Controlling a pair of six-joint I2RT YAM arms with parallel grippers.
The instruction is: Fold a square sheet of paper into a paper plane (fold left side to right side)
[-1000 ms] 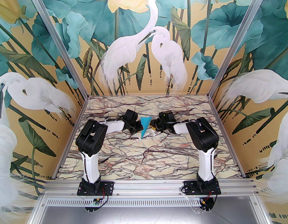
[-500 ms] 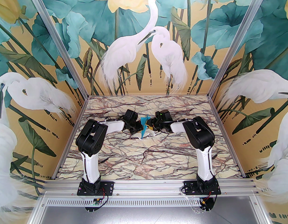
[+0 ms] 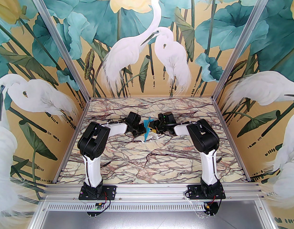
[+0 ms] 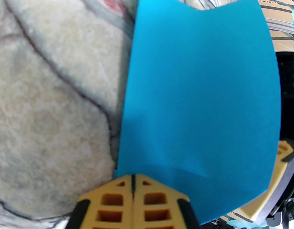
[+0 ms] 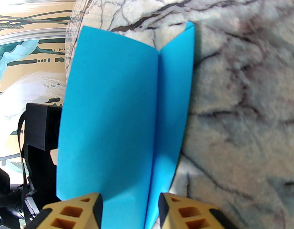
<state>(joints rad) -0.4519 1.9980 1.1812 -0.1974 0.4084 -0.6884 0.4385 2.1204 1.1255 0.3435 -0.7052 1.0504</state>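
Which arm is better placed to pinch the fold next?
Probably right: the right gripper stands open around the paper, while the left gripper is shut on the paper's edge.

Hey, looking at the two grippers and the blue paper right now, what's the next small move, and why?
Probably close the right gripper on the blue paper. Its fingers stand open on either side of the creased paper, while the left gripper is shut on the paper's edge. A second pinch would likely steady the fold for pressing.
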